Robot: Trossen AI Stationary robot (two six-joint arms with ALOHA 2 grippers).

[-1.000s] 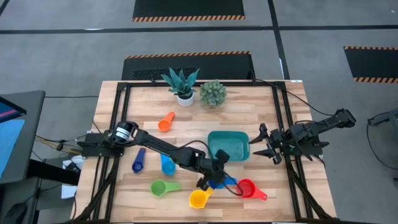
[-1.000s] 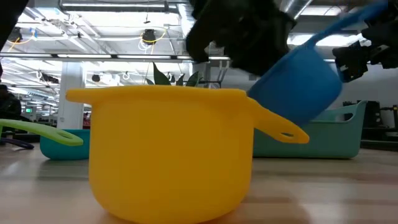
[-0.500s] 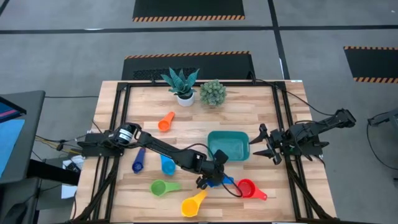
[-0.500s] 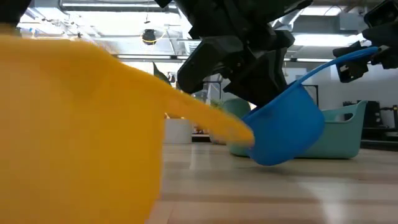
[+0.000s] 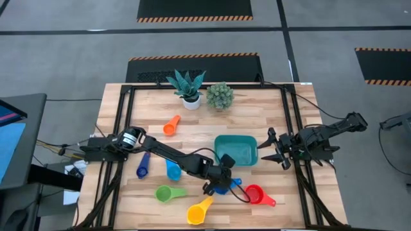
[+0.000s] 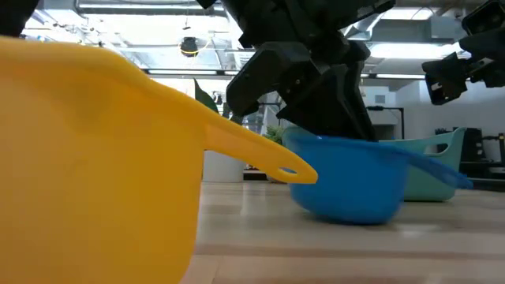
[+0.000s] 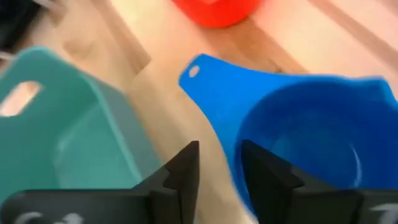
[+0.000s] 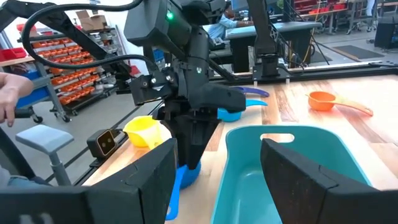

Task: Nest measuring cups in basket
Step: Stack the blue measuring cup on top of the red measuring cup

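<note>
The blue measuring cup (image 6: 347, 185) stands upright on its base on the table, just on the near side of the teal basket (image 5: 236, 137), with its handle (image 7: 208, 78) lying level. My left gripper (image 7: 221, 180) is over it, pointing down, open by a narrow gap, with the cup's rim between the fingers. The yellow cup (image 5: 199, 210), green cup (image 5: 166, 192) and red cup (image 5: 255, 192) lie near the front edge. The light blue (image 5: 172, 170), dark blue (image 5: 142, 165) and orange (image 5: 171, 126) cups lie to the left. My right gripper (image 5: 273, 149) waits open to the right of the basket. My left gripper comes from above with one finger (image 7: 264, 180) inside the blue cup's bowl and the other (image 7: 183, 174) outside, astride the rim (image 7: 235, 177) beside the handle's root. Whether either finger touches the rim, I cannot tell. The cup rests on the table.
Two potted plants (image 5: 190, 88) (image 5: 220, 96) stand at the table's far edge. The basket (image 8: 286, 162) holds nothing that I can see. The yellow cup (image 6: 95, 166) is close to the near edge. A person's hand (image 8: 7, 93) shows in the room beyond the table.
My left gripper has come down with the blue cup. The cup hung tilted in the air and now stands upright on the table with its handle level. The yellow cup has slid toward the table's near edge.
</note>
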